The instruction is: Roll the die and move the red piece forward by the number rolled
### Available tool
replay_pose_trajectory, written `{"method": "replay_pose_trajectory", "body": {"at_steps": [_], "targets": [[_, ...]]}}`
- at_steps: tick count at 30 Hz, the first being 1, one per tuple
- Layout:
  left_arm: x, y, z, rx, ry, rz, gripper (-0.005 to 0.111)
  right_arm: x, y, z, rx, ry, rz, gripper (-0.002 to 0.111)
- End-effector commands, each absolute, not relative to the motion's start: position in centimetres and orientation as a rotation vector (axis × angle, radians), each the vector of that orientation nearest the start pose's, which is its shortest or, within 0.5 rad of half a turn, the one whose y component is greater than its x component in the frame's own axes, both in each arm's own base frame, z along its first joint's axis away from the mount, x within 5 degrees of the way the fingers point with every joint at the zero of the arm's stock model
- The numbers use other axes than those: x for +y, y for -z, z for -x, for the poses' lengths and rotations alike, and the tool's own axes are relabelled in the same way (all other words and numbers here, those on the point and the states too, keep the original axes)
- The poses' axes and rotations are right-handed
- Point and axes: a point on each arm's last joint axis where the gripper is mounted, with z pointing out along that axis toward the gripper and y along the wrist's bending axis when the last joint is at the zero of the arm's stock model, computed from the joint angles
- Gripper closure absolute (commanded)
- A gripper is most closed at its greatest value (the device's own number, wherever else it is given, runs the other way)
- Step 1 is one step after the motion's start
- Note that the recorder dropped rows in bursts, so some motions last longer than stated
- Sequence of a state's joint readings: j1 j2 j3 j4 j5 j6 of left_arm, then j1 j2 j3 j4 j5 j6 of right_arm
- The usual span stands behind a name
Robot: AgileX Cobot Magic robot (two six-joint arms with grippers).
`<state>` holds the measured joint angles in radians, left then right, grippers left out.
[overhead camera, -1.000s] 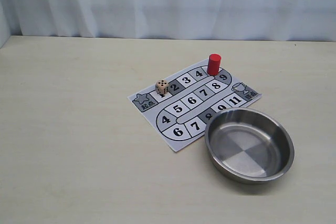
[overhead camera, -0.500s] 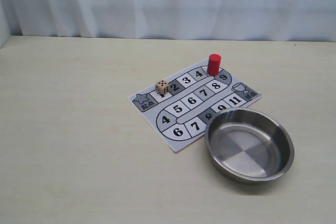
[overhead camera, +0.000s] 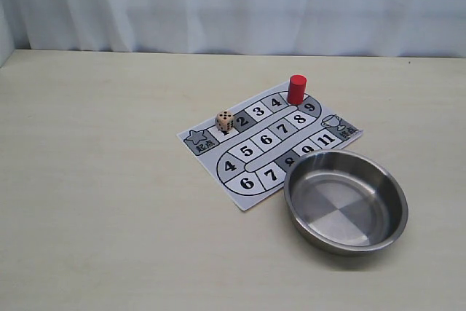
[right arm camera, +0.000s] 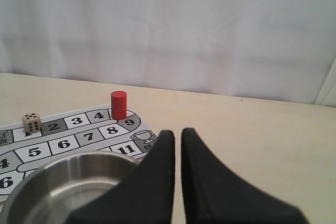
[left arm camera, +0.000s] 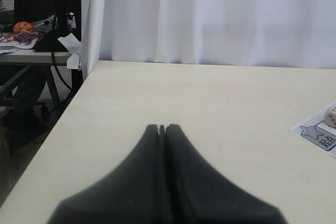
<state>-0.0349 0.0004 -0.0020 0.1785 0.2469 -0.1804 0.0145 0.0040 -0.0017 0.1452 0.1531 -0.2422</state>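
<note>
The die [overhead camera: 225, 121] rests on the paper board [overhead camera: 255, 152], on the square just left of 2, near the star corner. At the board's far bend the red piece [overhead camera: 296, 89] stands upright, between squares 4 and 9. Neither gripper shows in the exterior view. In the left wrist view my left gripper [left arm camera: 162, 127] is shut and empty above bare table, with the die [left arm camera: 331, 115] at the picture's edge. In the right wrist view my right gripper [right arm camera: 177, 132] is shut with only a thin slit and holds nothing; the die [right arm camera: 31, 123] and red piece [right arm camera: 118, 104] lie beyond it.
A steel bowl [overhead camera: 345, 199] sits empty against the board's near right edge, close under the right gripper in the right wrist view, bowl [right arm camera: 31, 182]. White curtain backs the table. The table's left edge [left arm camera: 63, 124] drops off beside a cluttered desk.
</note>
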Motion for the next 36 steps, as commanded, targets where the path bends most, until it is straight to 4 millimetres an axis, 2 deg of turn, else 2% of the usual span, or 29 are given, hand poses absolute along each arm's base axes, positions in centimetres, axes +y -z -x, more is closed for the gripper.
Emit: {"method": "replay_pose_trajectory", "body": {"at_steps": [1,7,36], "targets": [[0.17,-19.24,-5.56,1.713,0.002,0.012,0.107,0.28,-19.85,-5.62,1.64,0.061,0.127,0.104],[0.17,-19.24,-5.56,1.713,0.002,0.012,0.107,0.03,-19.82,-5.62,1.647,0.054,0.074,0.104],[0.18,-19.22,-5.56,1.714,0.002,0.013,0.107,0.03,-19.87,-5.62,1.642,0.052,0.072,0.104]]}}
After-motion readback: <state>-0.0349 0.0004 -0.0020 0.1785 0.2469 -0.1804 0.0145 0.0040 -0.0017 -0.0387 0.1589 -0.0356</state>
